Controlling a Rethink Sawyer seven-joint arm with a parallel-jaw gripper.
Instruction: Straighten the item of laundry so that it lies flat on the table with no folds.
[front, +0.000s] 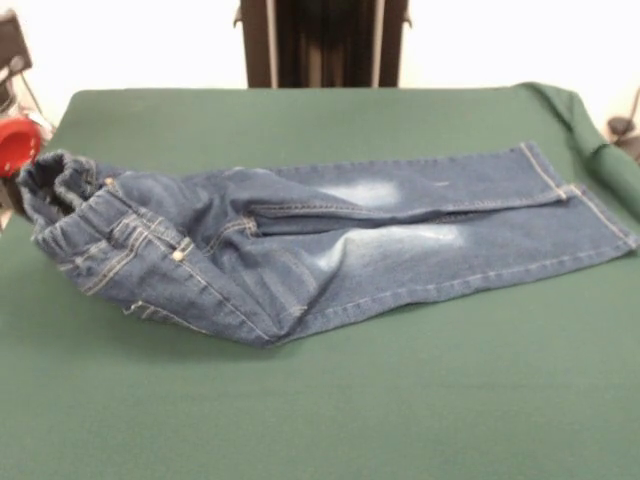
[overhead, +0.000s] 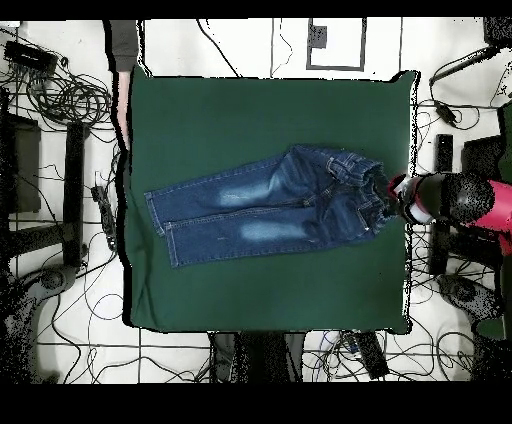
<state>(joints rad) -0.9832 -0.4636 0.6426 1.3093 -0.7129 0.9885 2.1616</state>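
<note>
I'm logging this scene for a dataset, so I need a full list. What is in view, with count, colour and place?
jeans: one, blue denim with faded whitish thigh patches, across the table's middle; waistband bunched and raised at one end, legs stretched out side by side.
table: one, dark green cloth top, slightly wider than the jeans are long.
cables: many, black, on the floor around the table.
arm: one, red and black, at the table's edge by the waistband.
gripper: one, red part showing beside the waistband; whether open or shut is unclear.

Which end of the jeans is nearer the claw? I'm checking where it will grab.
The waistband end of the jeans: it lies bunched beside the red claw, while the leg cuffs lie at the far side.
</note>
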